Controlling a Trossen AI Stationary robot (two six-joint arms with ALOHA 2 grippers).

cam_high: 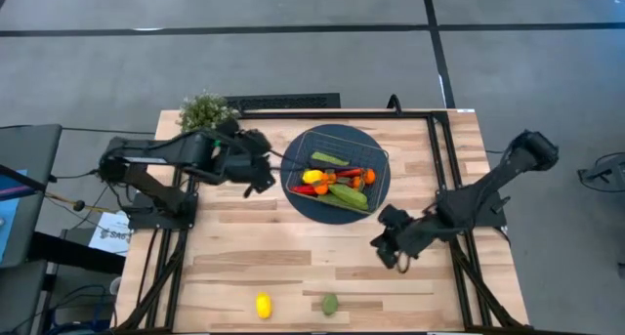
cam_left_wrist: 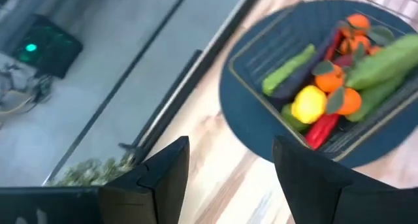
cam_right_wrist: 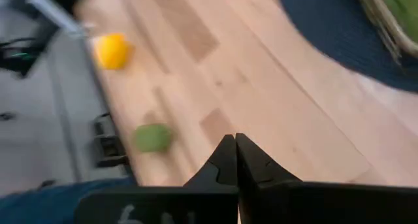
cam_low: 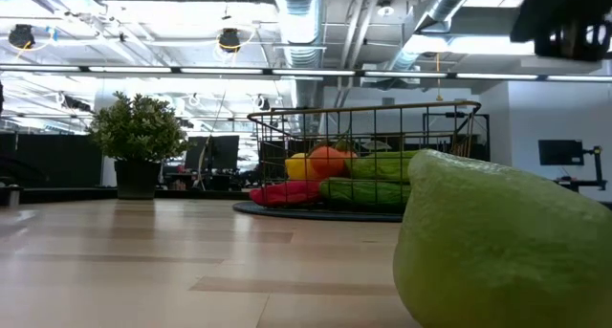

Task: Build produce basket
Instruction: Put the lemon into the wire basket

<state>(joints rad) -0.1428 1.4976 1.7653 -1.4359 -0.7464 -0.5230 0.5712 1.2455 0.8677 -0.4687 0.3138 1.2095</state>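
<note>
So the basket (cam_high: 335, 169) sits on a round dark blue mat (cam_high: 303, 200) toward the far middle of the wooden surface (cam_high: 293, 267), and it's already got a decent pile in it — cucumbers (cam_high: 349, 194), a lemon (cam_high: 312, 177), small oranges (cam_high: 369, 177), a red pepper (cam_high: 305, 189) and something dark purple that's probably the eggplant (cam_left_wrist: 307, 70). Two pieces are not in yet: a yellow lemon (cam_high: 263, 305) and a green lime (cam_high: 330, 304), near each other at the front edge, well apart from the basket. The left claw (cam_high: 262, 167) hangs just beside the mat's left rim, fingers spread with nothing between them. The right claw (cam_high: 391, 253) is over bare wood between the basket and the lime — its fingers are pressed tight together, empty, not touching any produce. A bushy little potted plant (cam_high: 205, 110) stands at the far left corner, behind the left arm.
</note>
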